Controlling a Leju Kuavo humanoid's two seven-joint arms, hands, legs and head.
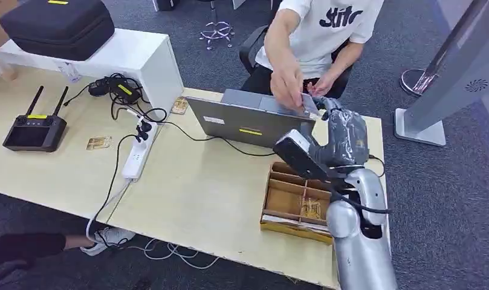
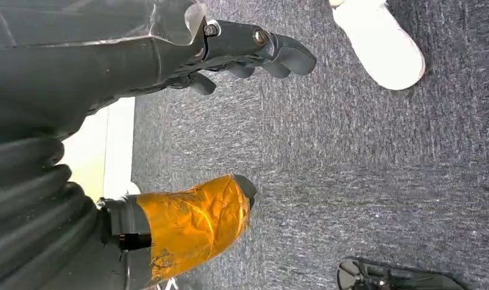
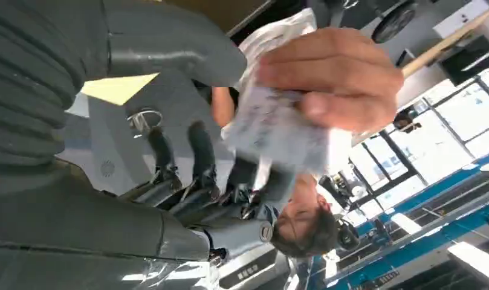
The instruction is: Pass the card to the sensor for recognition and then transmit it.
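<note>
White card (image 3: 278,130), thin, light and likely stiff, stood at the table's far right between the right hand (image 1: 335,130) and a person's hand (image 1: 288,84) pinching it; robot's hold unclear. Best gripped by its edges.

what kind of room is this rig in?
Looks like an office or lab workspace, probably a robot test area: grey carpet, a wooden table carrying a laptop, a power strip and a remote controller, and a seated person across from the robot.
</note>
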